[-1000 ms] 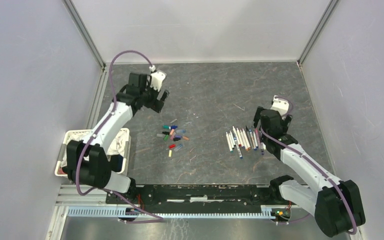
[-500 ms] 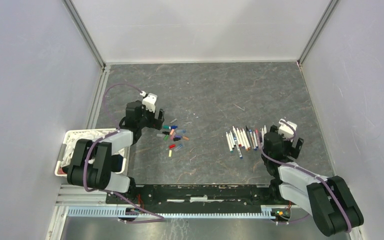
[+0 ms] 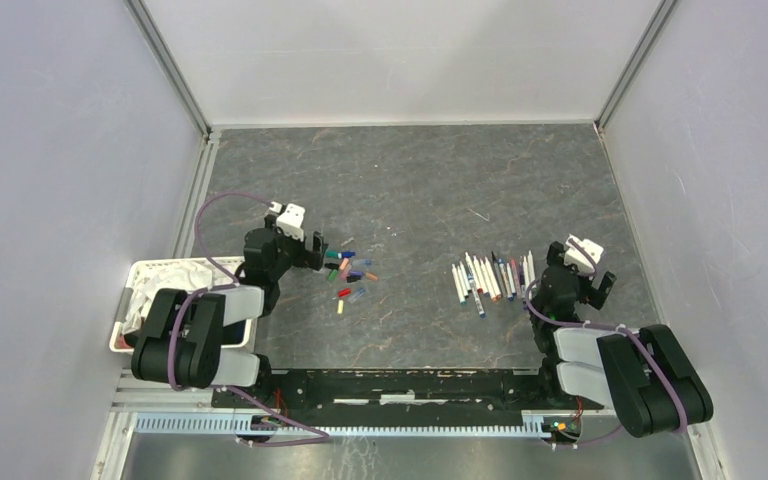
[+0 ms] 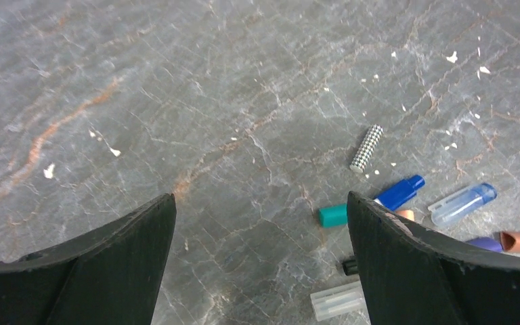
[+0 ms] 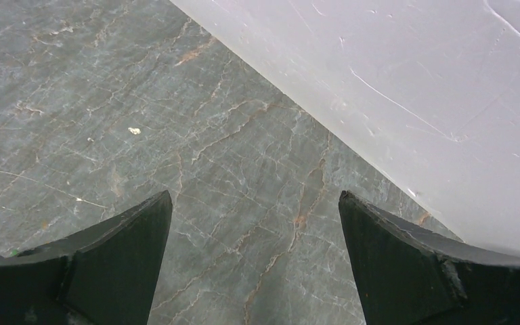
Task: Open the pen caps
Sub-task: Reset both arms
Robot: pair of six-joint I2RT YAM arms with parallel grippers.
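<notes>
Several loose pen caps (image 3: 348, 272) in mixed colours lie scattered left of the table's centre. Several uncapped pens (image 3: 488, 278) with white barrels lie in a row right of centre. My left gripper (image 3: 314, 252) is open and low, just left of the caps, holding nothing. In the left wrist view the left gripper (image 4: 260, 196) frames bare table, with a teal cap (image 4: 332, 215), a blue cap (image 4: 399, 193) and a clear cap (image 4: 462, 203) beside its right finger. My right gripper (image 3: 585, 270) is open and empty, right of the pens. In the right wrist view the right gripper (image 5: 255, 195) sees no pen.
A white tray (image 3: 132, 292) holding a cloth sits at the near left beside the left arm. Grey walls enclose the table, and the right wall (image 5: 379, 68) stands close to the right gripper. A metal rail (image 3: 390, 385) runs along the near edge.
Both arms have folded back toward their bases. The left gripper came down beside the caps. The right gripper slid from behind the pens to their right.
</notes>
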